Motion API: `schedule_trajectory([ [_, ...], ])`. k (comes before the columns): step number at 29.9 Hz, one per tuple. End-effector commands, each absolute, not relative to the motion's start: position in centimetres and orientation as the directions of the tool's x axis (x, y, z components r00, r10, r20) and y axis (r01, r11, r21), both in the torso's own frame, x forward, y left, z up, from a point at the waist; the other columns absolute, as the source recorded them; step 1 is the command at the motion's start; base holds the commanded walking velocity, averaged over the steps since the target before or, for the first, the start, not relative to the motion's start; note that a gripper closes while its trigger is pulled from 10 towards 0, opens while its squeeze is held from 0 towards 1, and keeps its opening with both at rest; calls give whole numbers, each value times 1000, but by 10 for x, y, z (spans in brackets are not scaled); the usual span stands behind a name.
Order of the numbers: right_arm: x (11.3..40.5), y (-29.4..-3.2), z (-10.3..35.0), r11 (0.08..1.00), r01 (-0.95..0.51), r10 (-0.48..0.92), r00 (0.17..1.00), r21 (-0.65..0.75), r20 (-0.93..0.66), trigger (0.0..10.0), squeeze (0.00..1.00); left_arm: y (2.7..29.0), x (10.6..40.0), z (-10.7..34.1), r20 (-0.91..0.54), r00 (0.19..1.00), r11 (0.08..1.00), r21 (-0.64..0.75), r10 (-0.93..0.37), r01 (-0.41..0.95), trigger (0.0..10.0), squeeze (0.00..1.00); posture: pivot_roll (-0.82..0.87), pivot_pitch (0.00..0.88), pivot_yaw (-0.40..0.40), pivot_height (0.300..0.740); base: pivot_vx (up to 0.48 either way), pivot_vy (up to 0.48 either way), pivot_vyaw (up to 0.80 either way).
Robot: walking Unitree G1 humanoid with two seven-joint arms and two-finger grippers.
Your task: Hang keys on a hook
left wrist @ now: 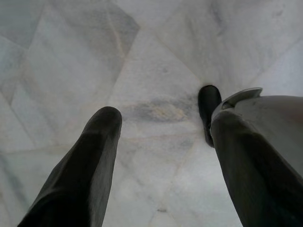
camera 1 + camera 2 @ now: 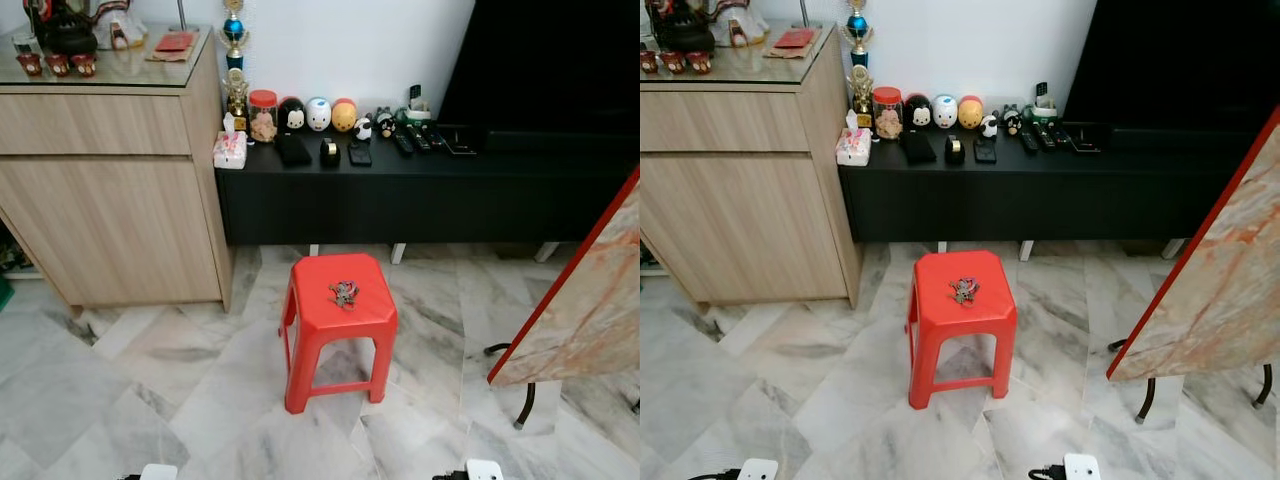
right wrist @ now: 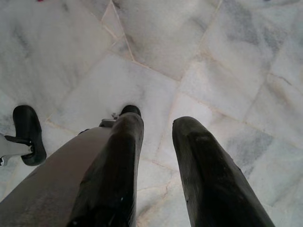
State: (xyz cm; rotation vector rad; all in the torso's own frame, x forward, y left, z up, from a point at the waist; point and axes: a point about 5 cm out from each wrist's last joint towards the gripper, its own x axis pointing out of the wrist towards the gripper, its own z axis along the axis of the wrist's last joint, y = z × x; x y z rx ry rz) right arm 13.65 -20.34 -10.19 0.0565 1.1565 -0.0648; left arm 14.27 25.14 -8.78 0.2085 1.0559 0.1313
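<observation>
A bunch of keys lies on the flat top of a red plastic stool, a little toward its far side; the stool stands on a grey-veined marble floor, just in front of a long, low black counter set against a white wall; along that counter sit a row of small round character figurines, a red-lidded jar, a pink tissue box, several remote controls and a dark phone-like slab; a large dark television screen stands at its right end. To the left rises a light wooden cabinet with a glass top carrying small red cups; a gold and blue trophy stands between cabinet and figurines. At the right edge a red-rimmed, marble-patterned tabletop leans tilted on dark legs.

The left end effector hangs over bare floor, its two black fingers spread wide with nothing between them; the right end effector also hangs above the tiles, fingers narrowly parted and holding nothing; both are well apart from the keys.
</observation>
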Motion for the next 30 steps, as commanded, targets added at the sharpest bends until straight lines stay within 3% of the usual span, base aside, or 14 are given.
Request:
schedule_trajectory([
  [1,137,-210,-100,997,82,-41,407,-8,-913,10000,0,246,143,-89,-852,490,979,204,184,-12,10000,0,37,0,-64,740,0,0,0],
  [11,138,-208,-100,996,90,-40,415,-3,-909,10000,0,245,143,-90,-861,486,985,170,151,-6,10000,0,31,0,-58,740,0,0,0],
  [30,141,-207,-99,997,78,-19,437,17,-899,10000,0,245,143,-89,-865,479,986,168,147,2,10000,0,32,0,-62,740,249,0,55],
])
